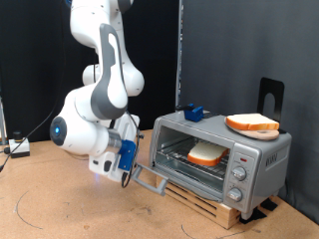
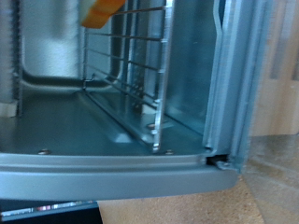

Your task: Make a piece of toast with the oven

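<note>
The silver oven [image 1: 224, 159] stands at the exterior view's right on a wooden pallet. Its door [image 1: 152, 181] is folded down and open. One slice of toast [image 1: 206, 154] lies on the wire rack inside. A second, similar slice [image 1: 252, 123] lies on top of the oven. My gripper [image 1: 130, 171] is low at the outer edge of the open door, at or very near its handle. The wrist view looks into the oven cavity [image 2: 112, 103] along the wire rack [image 2: 131, 56], with an orange crust edge of the toast [image 2: 98, 11] at the frame's border. My fingers do not show there.
A small blue object [image 1: 193, 113] sits on the oven top beside the second slice. Round knobs [image 1: 239, 171] are on the oven's right panel. A black bracket [image 1: 269, 97] stands behind the oven. Cables and a small box [image 1: 18, 147] lie on the wooden table at the exterior view's left.
</note>
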